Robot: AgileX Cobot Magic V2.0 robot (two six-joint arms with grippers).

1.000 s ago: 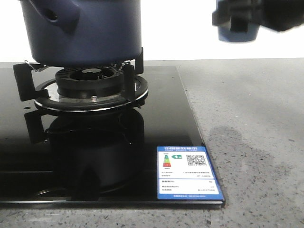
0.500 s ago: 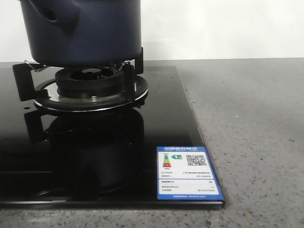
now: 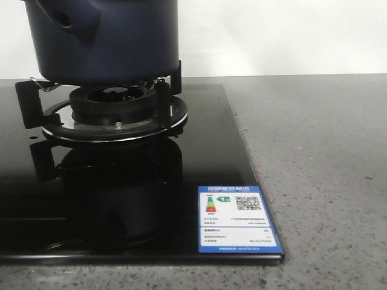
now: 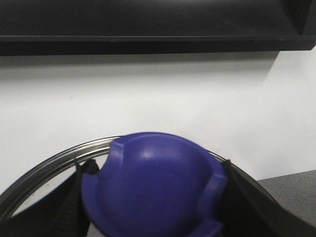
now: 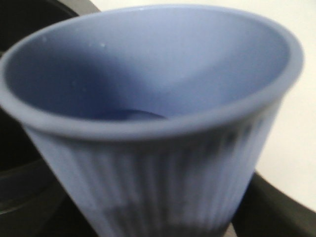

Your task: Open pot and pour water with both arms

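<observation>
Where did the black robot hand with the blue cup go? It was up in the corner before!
The arm carrying the light blue cup left the front view; a second ago it was at the upper right, and now it is gone from there. The right wrist view shows the cup close up. The pot stayed on the burner, and the sticker stayed put.

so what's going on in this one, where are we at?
Front view shows the navy pot sitting on the gas burner of a black glass hob, with no arm in frame. The left wrist camera is filled by a purple-blue lid knob with a metal rim behind it, apparently the pot's lid. The right wrist camera is filled by a light blue ribbed cup, close up. Neither gripper's fingers show clearly, so the grips can't be confirmed.
</observation>
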